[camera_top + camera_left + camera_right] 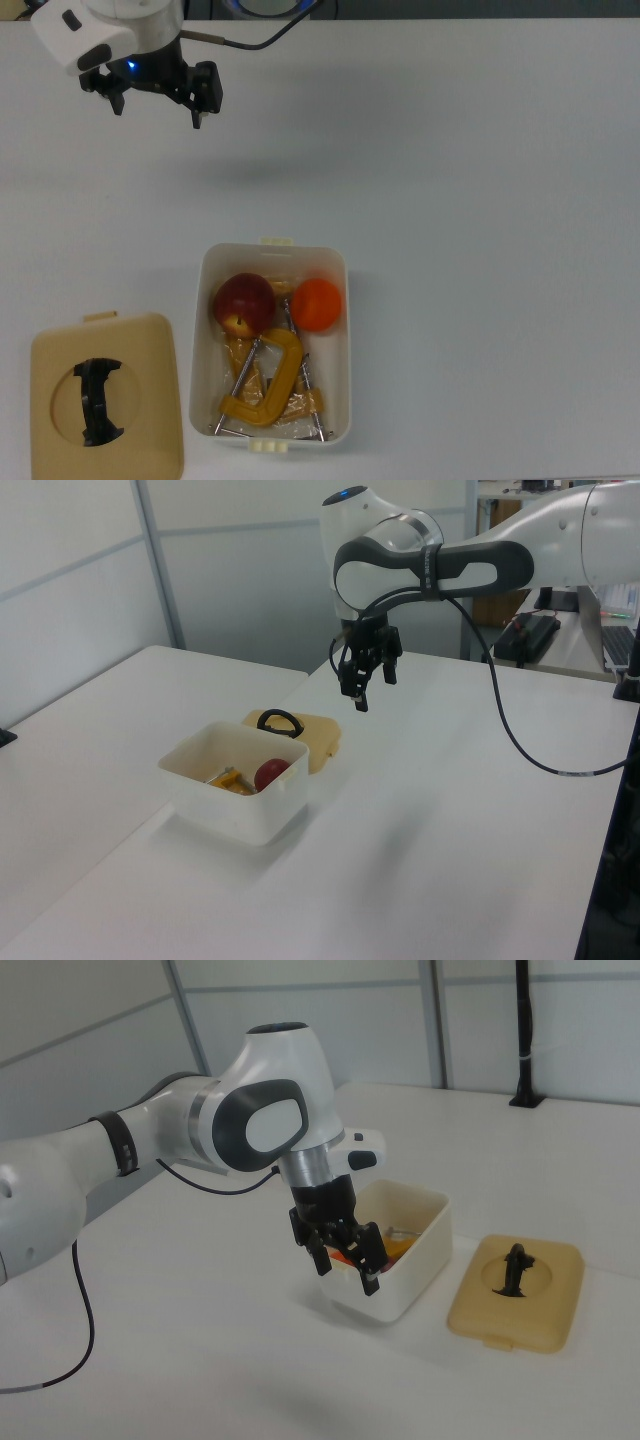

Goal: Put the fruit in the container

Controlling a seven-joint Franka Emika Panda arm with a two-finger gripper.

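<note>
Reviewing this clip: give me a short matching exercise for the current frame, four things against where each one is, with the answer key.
Things:
1. apple
2. orange
3. lid
4. gripper

Places, in the top view:
A. flat on the table, to the top view's left of the container
B. in the air over bare table, well clear of the container, holding nothing
C. inside the container, at its upper left corner
D. inside the container, at its upper right corner

Pairs: 1-C, 2-D, 3-A, 4-B

Container (345, 330) smooth white plastic; lid (150, 400) matt tan.
</note>
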